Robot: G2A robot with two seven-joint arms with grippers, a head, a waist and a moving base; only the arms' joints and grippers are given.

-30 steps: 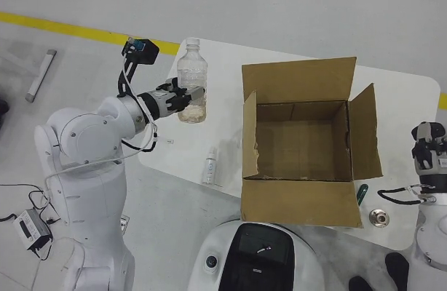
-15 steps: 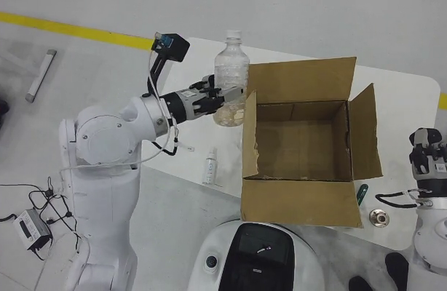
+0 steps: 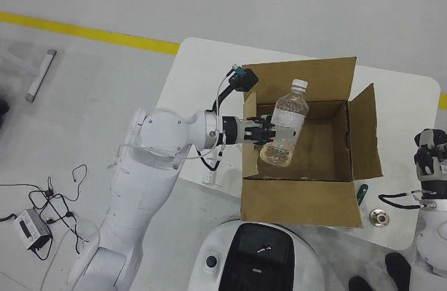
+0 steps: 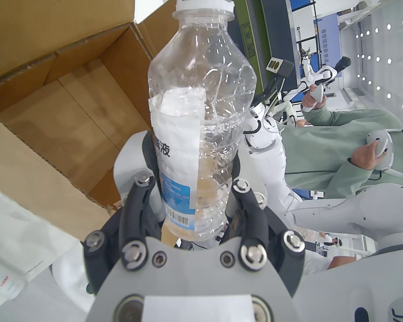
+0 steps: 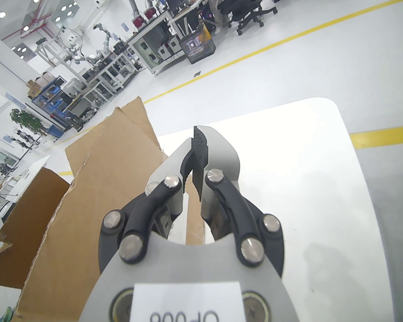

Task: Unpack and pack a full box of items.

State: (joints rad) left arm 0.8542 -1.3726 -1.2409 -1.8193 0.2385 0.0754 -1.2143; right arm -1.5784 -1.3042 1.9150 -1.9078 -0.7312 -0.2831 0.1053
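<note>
White table (image 3: pixel 187 80), open cardboard box (image 3: pixel 300 200), left fingers (image 4: pixel 129 165) clasping barcode-labelled bottle (image 4: pixel 201 102)

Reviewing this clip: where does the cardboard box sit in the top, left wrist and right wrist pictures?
Top view: cardboard box, open, flaps spread, mid-table.
Left wrist view: box's inner corner behind the bottle.
Right wrist view: box flaps beside the right gripper.
Shared landmark: the white table under the box.

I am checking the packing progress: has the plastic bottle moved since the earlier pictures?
Yes. In the left gripper, the bottle travelled from above the table beside the cardboard box to above the box's open inside.
</note>
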